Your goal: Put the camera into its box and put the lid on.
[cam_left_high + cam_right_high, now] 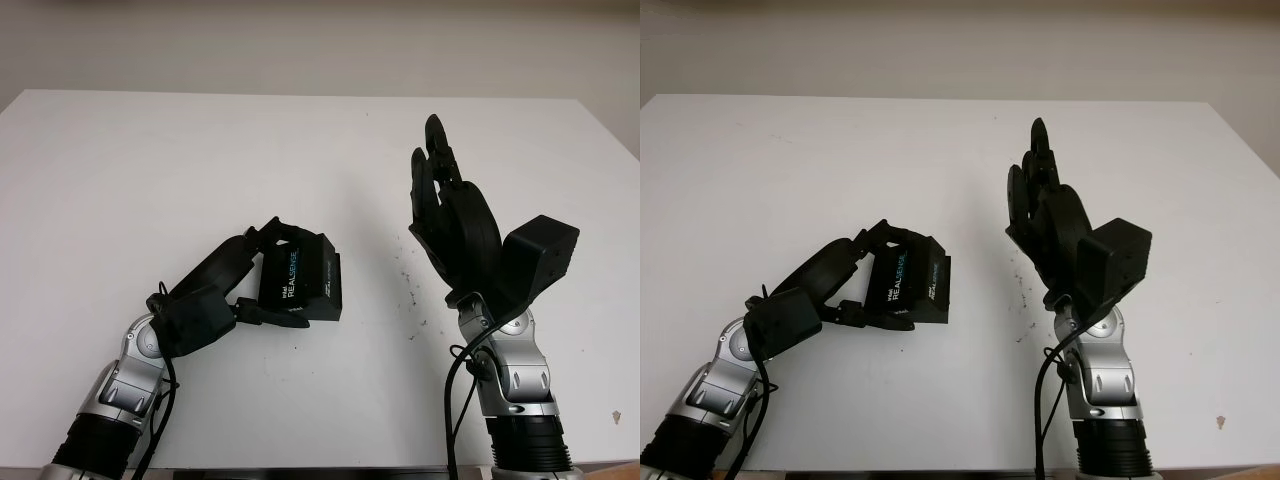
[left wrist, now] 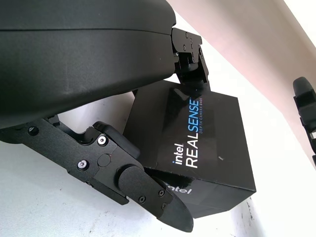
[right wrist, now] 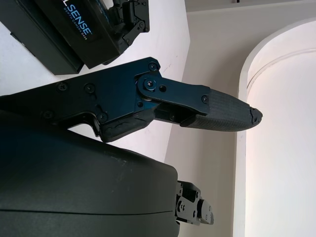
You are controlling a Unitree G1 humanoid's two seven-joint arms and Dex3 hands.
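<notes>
The black camera box (image 1: 300, 280) with white "REALSENSE" lettering sits left of the middle of the white table (image 1: 200, 160). Its lettered lid is on the base, whose edge juts out on the right side. My left hand (image 1: 272, 272) is shut on the box: fingers (image 2: 190, 54) hook over its far edge and the thumb (image 2: 133, 182) presses on its near edge. In the left wrist view the box (image 2: 197, 143) is close up. My right hand (image 1: 437, 165) is open, held upright above the table to the right of the box, apart from it.
A few small dark specks (image 1: 410, 292) mark the table between the box and the right arm. The table's far edge meets a pale wall (image 1: 320, 40). Its right edge (image 1: 610, 130) runs well away from the right arm.
</notes>
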